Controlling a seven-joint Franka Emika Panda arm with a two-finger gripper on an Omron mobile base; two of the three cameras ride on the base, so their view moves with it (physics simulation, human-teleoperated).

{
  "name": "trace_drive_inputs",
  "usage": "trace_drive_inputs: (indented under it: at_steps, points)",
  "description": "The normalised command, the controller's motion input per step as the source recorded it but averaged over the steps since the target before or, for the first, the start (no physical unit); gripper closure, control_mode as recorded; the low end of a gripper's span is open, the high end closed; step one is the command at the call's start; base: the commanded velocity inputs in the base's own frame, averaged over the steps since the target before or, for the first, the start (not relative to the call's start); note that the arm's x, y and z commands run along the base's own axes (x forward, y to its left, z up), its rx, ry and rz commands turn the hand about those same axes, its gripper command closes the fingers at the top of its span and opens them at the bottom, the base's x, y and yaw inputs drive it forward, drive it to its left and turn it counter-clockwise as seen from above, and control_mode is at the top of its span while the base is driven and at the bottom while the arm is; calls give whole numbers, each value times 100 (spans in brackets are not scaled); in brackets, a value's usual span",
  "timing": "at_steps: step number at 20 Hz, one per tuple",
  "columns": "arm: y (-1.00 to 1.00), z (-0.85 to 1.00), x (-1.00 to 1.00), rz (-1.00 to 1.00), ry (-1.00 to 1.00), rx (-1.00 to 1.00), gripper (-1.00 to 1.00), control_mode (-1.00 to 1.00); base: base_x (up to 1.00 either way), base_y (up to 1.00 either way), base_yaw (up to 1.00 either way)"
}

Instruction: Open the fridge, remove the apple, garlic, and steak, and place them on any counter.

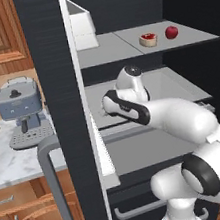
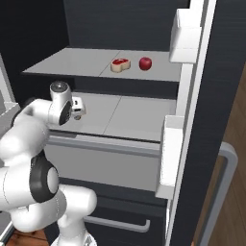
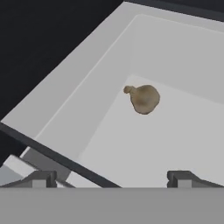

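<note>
- Up front, the fridge (image 1: 58, 90) is standing open, its door edge cutting across both base views.
- Only the left base view is showing the counter (image 1: 8, 154), left of the door.
- On the upper shelf, the steak (image 2: 120, 65) is lying just left of the apple (image 2: 145, 63).
- Through the hand view, the garlic (image 3: 143, 99) is sitting alone in a white bin, beyond the gripper (image 3: 109, 178), whose fingertips are spread wide, holding nothing.

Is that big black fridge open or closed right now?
Open. The fridge door stands swung out, and its shelves show, with the steak and the apple on the upper shelf.
</note>
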Motion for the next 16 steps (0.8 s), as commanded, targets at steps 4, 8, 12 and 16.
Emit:
trace_drive_inputs:
  at_steps: [4, 8, 12, 16]
  points:
    - [0, -7, 31, 0, 0, 1, -100, -100, 0, 0, 0]
    - [0, -11, 32, 0, 0, 1, -100, -100, 0, 0, 0]
    - [0, -19, 37, 0, 0, 0, -100, -100, 0, 0, 0]
    - [0, -25, 40, 0, 0, 0, -100, -100, 0, 0, 0]
